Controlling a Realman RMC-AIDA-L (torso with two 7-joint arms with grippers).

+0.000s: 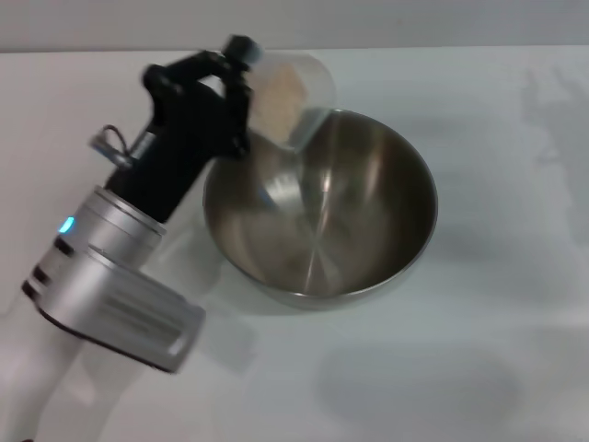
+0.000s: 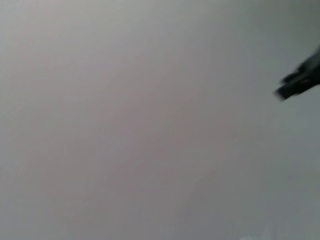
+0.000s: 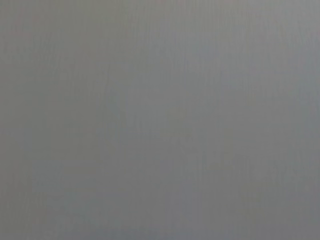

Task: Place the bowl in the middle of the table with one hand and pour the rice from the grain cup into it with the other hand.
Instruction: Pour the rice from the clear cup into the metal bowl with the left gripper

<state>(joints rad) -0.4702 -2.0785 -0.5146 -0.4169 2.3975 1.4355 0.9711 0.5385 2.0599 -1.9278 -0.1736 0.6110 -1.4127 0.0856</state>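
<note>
The steel bowl (image 1: pixel 322 216) stands on the white table (image 1: pixel 479 350) near its middle. My left gripper (image 1: pixel 241 92) is shut on the clear grain cup (image 1: pixel 287 97) and holds it tilted over the bowl's far left rim, lip pointing down into the bowl. The rice (image 1: pixel 276 99) is a pale heap inside the cup, lying toward the lip. No grains seem to lie in the bowl's bottom. The left wrist view shows only a blank surface and a dark fingertip (image 2: pixel 300 82). My right gripper is out of view; the right wrist view shows only a blank grey surface.
The table's far edge (image 1: pixel 442 48) meets a grey wall. My left arm's silver body (image 1: pixel 110 295) covers the table's front left.
</note>
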